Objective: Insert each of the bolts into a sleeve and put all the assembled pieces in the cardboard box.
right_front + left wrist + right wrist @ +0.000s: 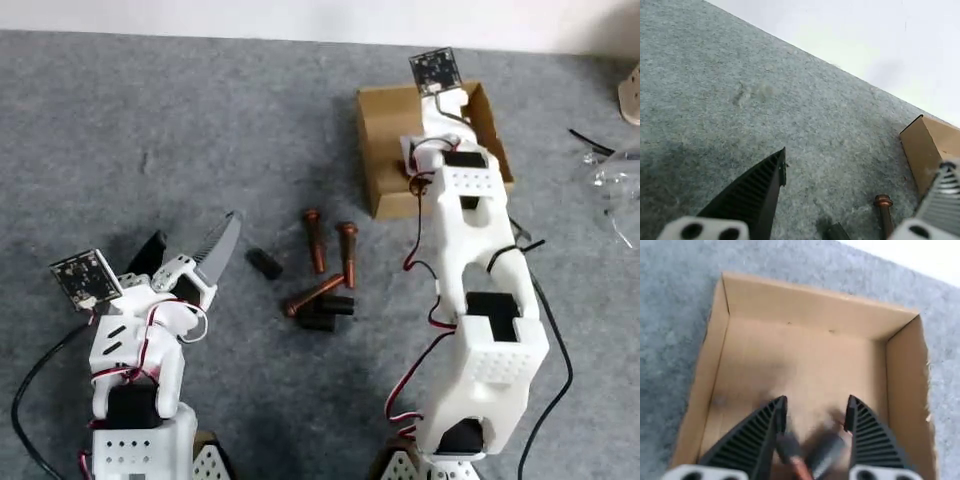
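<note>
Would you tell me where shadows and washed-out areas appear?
High view: soft shadows beside the left gripper and bolts. Left wrist view: a shadow darkens the near mat; the backdrop beyond is washed white. Right wrist view: faint shadows on the cardboard box floor.

Table (200, 120): grey felt-like surface filling the frame up to a pale strip along the top edge. Lying on it: one cardboard box (392, 205), open-topped, upper centre-right; three copper-coloured bolts at centre, two near-upright (314, 240) (348, 253), one slanted (312, 296) just below them; one lone black sleeve (265, 263) just left of the bolts; a cluster of black sleeves (328, 310) touching the slanted bolt's lower end. Clear plastic item (615, 180), far right edge.
</note>
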You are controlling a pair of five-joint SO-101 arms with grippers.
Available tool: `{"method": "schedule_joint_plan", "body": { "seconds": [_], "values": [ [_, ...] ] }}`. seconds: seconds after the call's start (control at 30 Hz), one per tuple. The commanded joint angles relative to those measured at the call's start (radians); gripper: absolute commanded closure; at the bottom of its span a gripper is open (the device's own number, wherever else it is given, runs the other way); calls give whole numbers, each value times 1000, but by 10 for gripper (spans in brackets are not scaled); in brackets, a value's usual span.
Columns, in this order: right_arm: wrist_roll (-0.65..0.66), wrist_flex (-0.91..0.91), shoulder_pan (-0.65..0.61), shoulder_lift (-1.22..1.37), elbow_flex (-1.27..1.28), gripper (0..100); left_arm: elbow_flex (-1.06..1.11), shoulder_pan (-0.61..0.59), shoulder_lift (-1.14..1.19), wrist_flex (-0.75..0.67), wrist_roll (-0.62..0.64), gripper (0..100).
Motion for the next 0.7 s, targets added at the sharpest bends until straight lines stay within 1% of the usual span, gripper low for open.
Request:
{"method": "schedule_joint_plan", "body": {
  "seconds": [0.0,0.03,0.17,0.3,0.5,0.67],
  "values": [
    [8,101,22,-45,-77,821,15,-8,-10,-29,-6,587],
    [-2,142,24,-70,-96,821,15,-8,-10,-29,-6,587],
    [-112,286,31,-206,-116,821,15,-8,-10,-31,-6,587],
    [-129,406,7,-354,-70,821,15,-8,-10,-31,-6,587],
    [-129,478,-104,-547,182,821,15,-8,-10,-31,-6,587],
    [-127,476,-229,-719,449,821,15,-8,-10,-31,-6,587]
  ]
}}
